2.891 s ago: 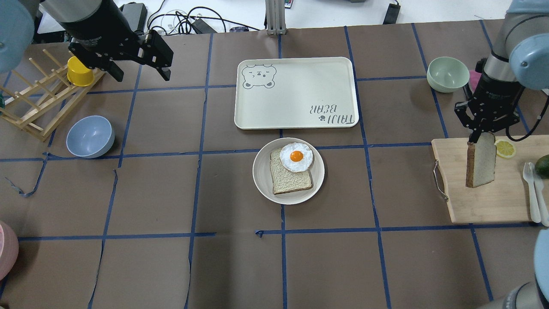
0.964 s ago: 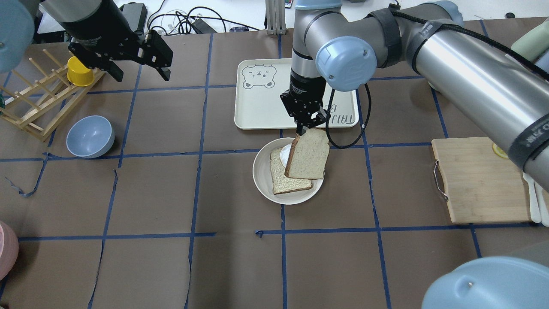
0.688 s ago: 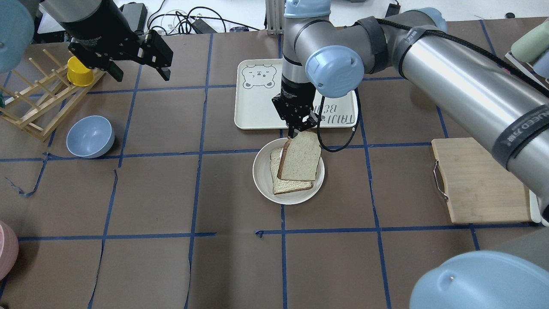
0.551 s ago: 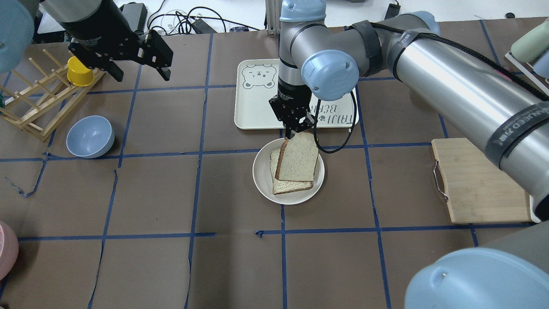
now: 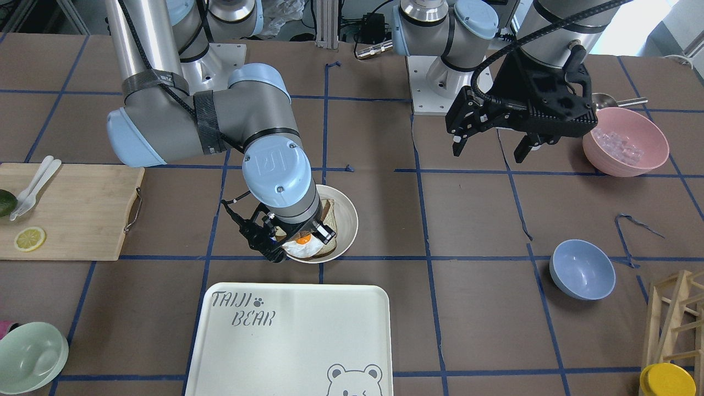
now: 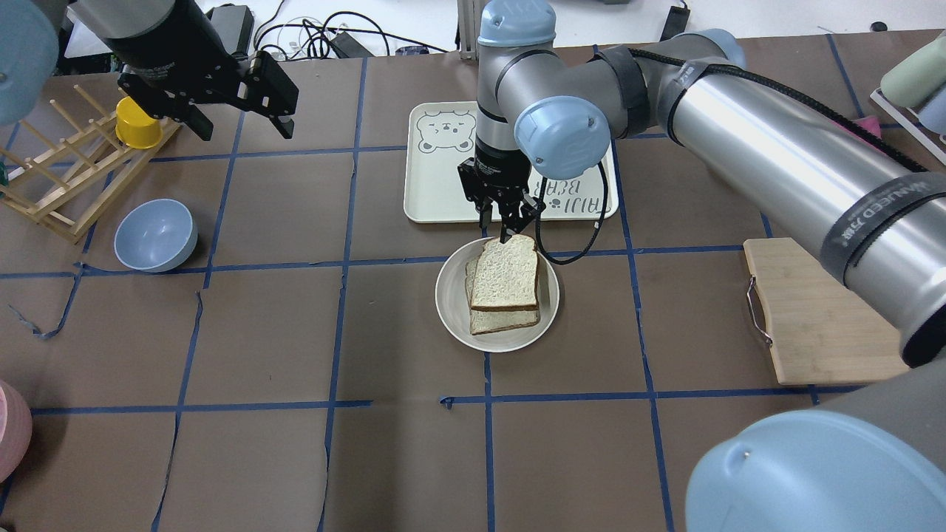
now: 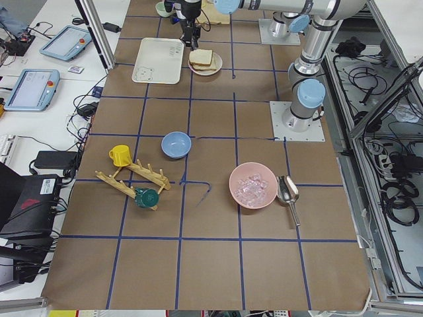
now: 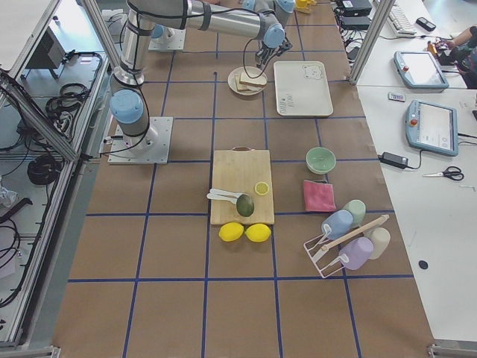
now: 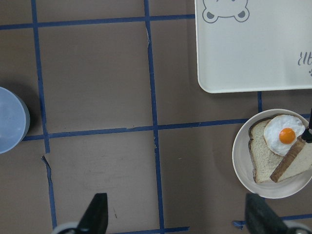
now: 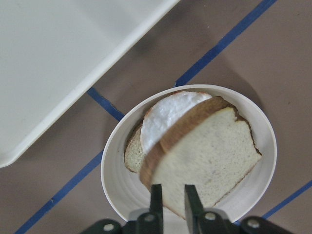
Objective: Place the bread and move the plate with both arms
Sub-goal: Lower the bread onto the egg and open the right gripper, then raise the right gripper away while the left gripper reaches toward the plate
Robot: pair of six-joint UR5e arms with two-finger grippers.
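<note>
The cream plate (image 6: 451,310) sits at the table's middle and holds a squarer, lighter slice (image 6: 502,321) with a fried egg (image 9: 284,135) on it. My right gripper (image 6: 506,233) is over the plate's far rim, opening at the top edge of the dark-crusted bread (image 6: 506,273). The bread leans low over the egg and the lower slice, its free end down. The right wrist view shows the bread (image 10: 209,161) below my parted fingertips (image 10: 156,195), over the plate (image 10: 112,180). My left gripper (image 6: 242,129) is open and empty, high over the far left.
The bear-print tray (image 6: 443,185) lies just beyond the plate. A blue bowl (image 6: 155,235) and a wooden rack with a yellow cup (image 6: 137,122) are at the left. A cutting board (image 6: 828,318) is at the right. A pink bowl (image 5: 624,140) stands near the left arm.
My right arm carried the bread from the cutting board to the plate, then lowered and tipped it flatter over the egg. The left arm has not moved.
</note>
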